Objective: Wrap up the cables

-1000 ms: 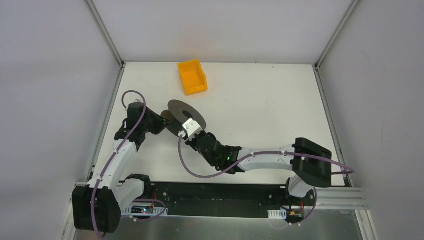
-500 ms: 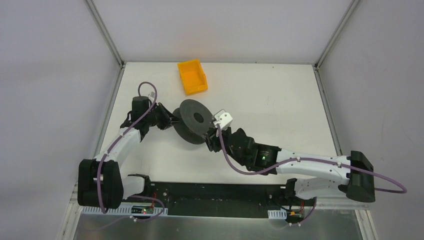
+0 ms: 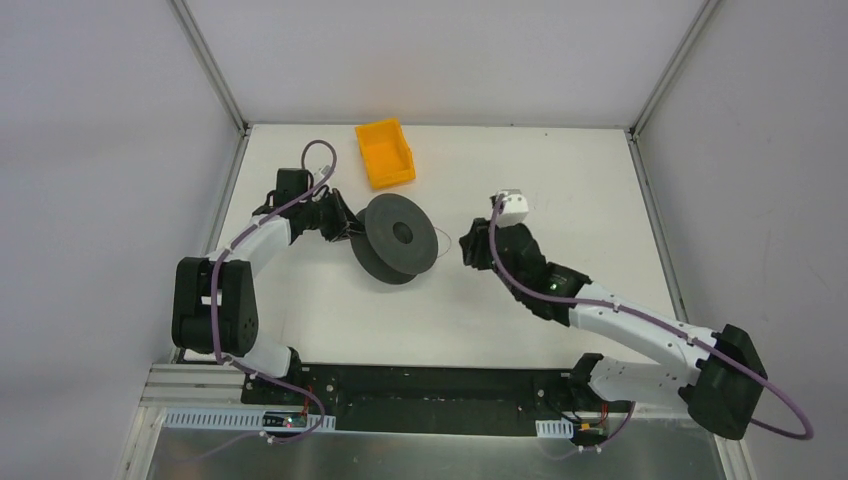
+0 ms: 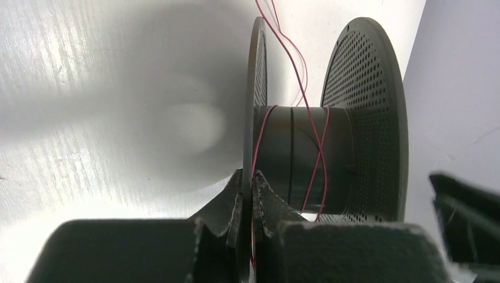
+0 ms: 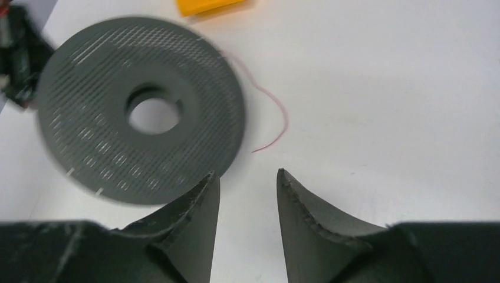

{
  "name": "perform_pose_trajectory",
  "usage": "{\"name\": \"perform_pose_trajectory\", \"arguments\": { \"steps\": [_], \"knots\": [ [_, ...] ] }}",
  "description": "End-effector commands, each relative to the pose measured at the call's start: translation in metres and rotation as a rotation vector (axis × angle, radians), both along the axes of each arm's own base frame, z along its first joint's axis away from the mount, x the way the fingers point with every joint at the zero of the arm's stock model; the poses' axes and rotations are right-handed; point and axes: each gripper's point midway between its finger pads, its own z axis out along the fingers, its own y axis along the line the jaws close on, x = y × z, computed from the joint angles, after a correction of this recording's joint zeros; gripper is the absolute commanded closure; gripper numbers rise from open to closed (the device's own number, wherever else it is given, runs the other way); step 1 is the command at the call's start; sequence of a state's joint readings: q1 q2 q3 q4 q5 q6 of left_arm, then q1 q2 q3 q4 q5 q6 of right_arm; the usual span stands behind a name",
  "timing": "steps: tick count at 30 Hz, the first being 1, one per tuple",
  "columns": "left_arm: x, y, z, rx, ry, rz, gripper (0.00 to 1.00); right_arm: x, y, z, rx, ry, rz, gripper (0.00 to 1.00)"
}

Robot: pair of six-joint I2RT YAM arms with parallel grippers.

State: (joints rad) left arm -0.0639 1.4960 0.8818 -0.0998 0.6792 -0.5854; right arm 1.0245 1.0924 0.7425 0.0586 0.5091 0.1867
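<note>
A dark grey spool (image 3: 395, 238) stands tilted on edge on the white table. My left gripper (image 3: 345, 228) is shut on its left flange. In the left wrist view the gripper (image 4: 248, 174) clamps that thin flange (image 4: 252, 106). The thin reddish cable (image 4: 318, 147) crosses the hub in a few loose turns and runs off past the spool. My right gripper (image 3: 470, 250) is open and empty to the right of the spool. In the right wrist view the gripper (image 5: 247, 174) is just short of the perforated spool face (image 5: 88, 106). The cable's loose end (image 5: 277, 118) curls on the table.
An orange bin (image 3: 385, 153) sits at the far side of the table behind the spool, its edge showing in the right wrist view (image 5: 206, 6). White walls and aluminium rails enclose the table on the left, the far side and the right.
My right gripper has left the spool and swung right and farther away. My left gripper has reached farther, carrying the spool right and turning its face towards the right arm.
</note>
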Motion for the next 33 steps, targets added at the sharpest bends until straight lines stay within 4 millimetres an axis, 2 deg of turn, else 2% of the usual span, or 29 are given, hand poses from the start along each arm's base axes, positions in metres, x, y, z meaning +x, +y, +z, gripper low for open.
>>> {"name": "perform_pose_trajectory", "arguments": {
  "steps": [1,7,11,18,20,27,31,33],
  "knots": [
    [0.000,0.003,-0.005,0.060,-0.041,-0.105,1.00,0.035,-0.019,-0.008,0.158,0.182,-0.093,0.58],
    [-0.002,0.004,-0.008,0.089,-0.066,-0.167,1.00,0.079,-0.028,-0.053,0.221,0.399,-0.128,0.62],
    [-0.001,0.003,-0.013,0.085,-0.050,-0.175,1.00,0.094,-0.016,-0.083,0.276,0.541,-0.100,0.64],
    [-0.001,0.003,-0.021,0.084,-0.022,-0.170,1.00,0.118,0.012,-0.125,0.293,0.674,-0.093,0.63],
    [0.000,0.004,-0.021,0.084,-0.022,-0.168,1.00,0.119,0.014,-0.134,0.284,0.716,-0.137,0.64],
    [-0.004,0.004,-0.024,0.087,-0.010,-0.161,1.00,0.102,-0.005,-0.164,0.190,0.793,-0.377,0.64],
    [-0.007,0.004,-0.024,0.082,-0.003,-0.158,1.00,0.101,-0.001,-0.177,0.174,0.822,-0.403,0.64],
    [-0.007,0.005,-0.023,0.084,-0.009,-0.156,1.00,0.102,-0.002,-0.183,0.164,0.826,-0.429,0.67]
  ]
}}
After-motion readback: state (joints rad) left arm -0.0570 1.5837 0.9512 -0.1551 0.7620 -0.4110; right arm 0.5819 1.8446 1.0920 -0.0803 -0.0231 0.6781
